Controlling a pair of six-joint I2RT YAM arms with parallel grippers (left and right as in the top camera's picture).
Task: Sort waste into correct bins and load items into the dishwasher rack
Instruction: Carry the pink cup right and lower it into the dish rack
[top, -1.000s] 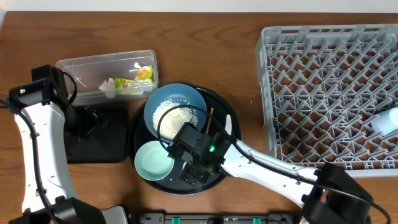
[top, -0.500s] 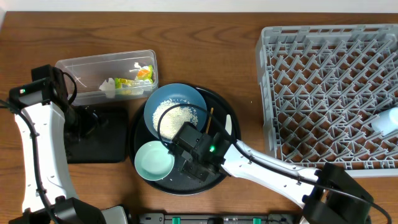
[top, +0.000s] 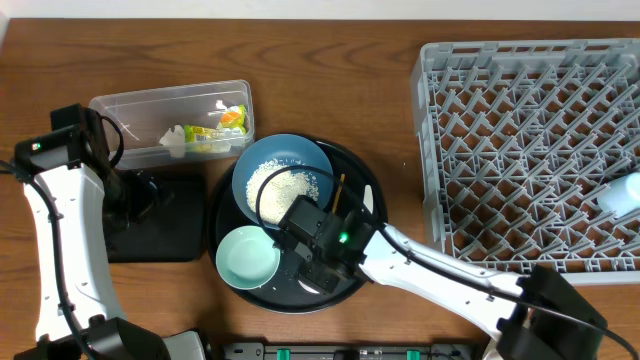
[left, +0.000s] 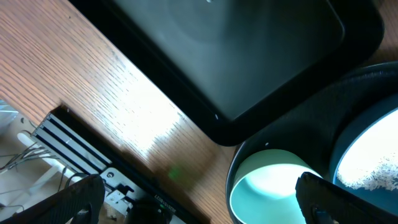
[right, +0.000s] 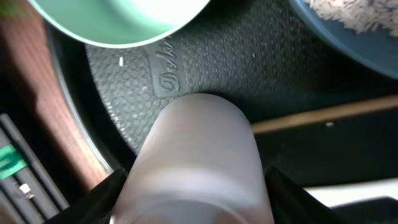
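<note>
My right gripper (right: 199, 205) is shut on the pale-pink cup (right: 199, 162), which fills the gap between both fingers and rests on the round black tray (right: 249, 68). From overhead this gripper (top: 312, 272) sits just right of the mint bowl (top: 248, 258) and below the dark-blue bowl (top: 283, 180) heaped with rice. A wooden stick (top: 338, 192) and a white utensil (top: 366, 200) lie on the same tray. My left gripper (left: 202, 208) hangs open over the shallow black tray (top: 155, 225). The snack wrapper (top: 210, 130) lies in the clear tub (top: 170, 120).
The grey dishwasher rack (top: 520, 150) fills the right side, with a light-blue cup (top: 622, 193) at its right edge. A black rail with fittings (left: 81, 149) runs along the table's front edge.
The right gripper's fingers have drawn in from wide apart until they press on the pale-pink cup. The left arm has stayed still.
</note>
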